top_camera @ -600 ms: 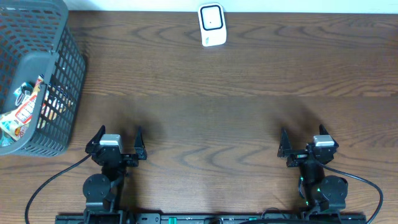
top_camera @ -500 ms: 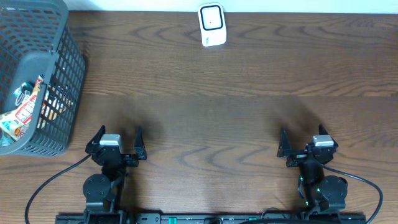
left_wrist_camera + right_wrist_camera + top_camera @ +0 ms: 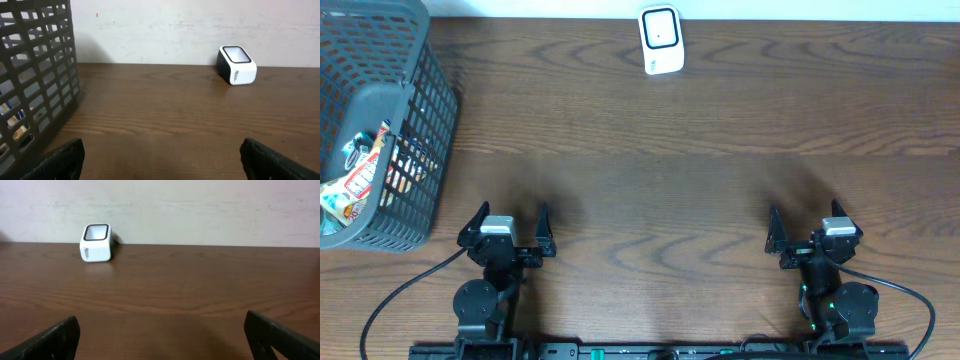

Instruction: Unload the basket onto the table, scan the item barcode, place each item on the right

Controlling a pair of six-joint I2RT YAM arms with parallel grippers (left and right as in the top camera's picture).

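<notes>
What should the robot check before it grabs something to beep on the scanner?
1. Left gripper open, holding nothing: ok.
2. Right gripper open, holding nothing: ok.
3. Scanner in sight of both wrist cameras: ok.
4. Packets waiting inside the basket: ok.
5. Barcode on a packet easy to find: cannot tell.

Matt wood table (image 3: 720, 180), smooth plastic scanner (image 3: 661, 40)
</notes>
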